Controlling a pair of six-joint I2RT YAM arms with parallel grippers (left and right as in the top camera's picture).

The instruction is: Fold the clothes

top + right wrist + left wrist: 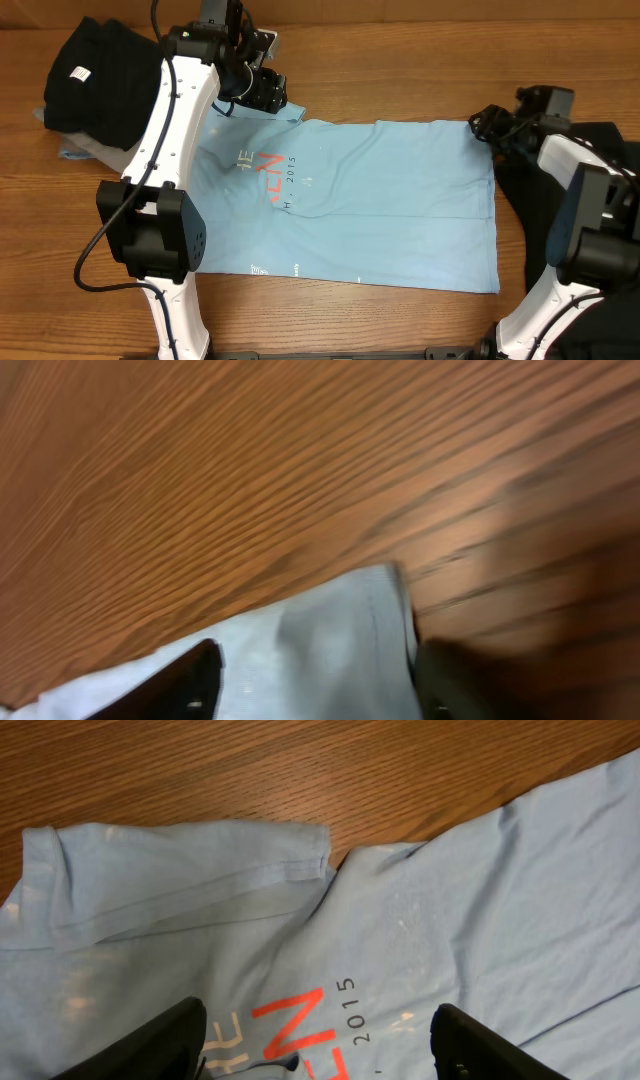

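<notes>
The clothes in play are a light blue T-shirt (400, 200) with red and white lettering, lying flat across the middle of the wooden table. My left gripper (265, 92) hovers over its far left shoulder, beside the sleeve (190, 870). In the left wrist view that gripper (318, 1040) is open, the lettering showing between its fingers. My right gripper (482, 128) sits at the shirt's far right corner. In the blurred right wrist view it (315, 660) is open, its fingers straddling that corner of the shirt (340, 610).
A pile of black clothes (95, 65) with a white label lies at the far left, a grey piece (75, 152) poking out beneath it. More black fabric (610, 170) lies under the right arm. Bare wood (400, 60) runs along the far side.
</notes>
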